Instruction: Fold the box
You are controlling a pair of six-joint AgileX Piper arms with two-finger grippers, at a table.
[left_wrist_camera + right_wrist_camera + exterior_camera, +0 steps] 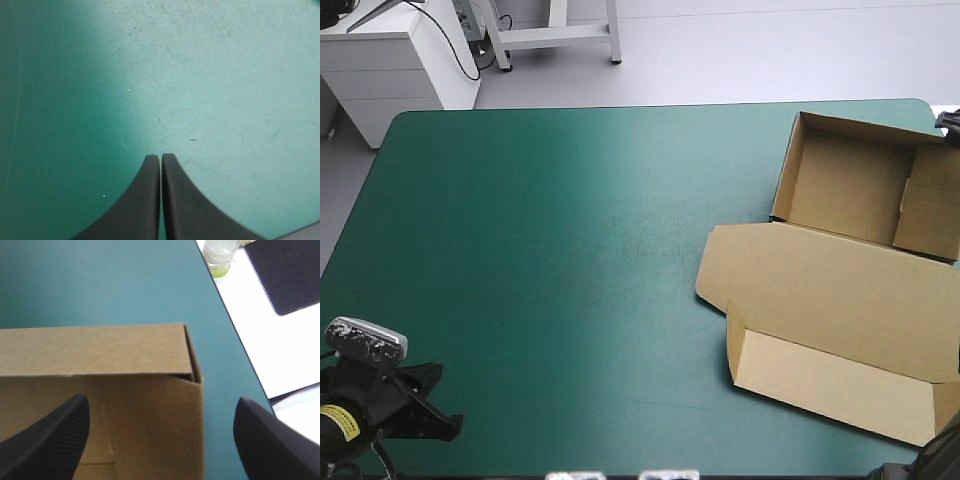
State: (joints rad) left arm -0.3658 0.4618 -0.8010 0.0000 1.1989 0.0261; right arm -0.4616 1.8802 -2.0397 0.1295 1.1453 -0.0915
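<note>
At the right side of the worktop [540, 250], the box [840, 290]: open tray toward the far right corner, lid flat toward the near edge. Over bare teal-green cover by the near left corner, the left gripper [160, 156] with black fingers [145, 200] pressed together in one point. Above a corner of the tray's wall, the right gripper [160, 402] with fingers [50, 435] spread wide to either side.
</note>
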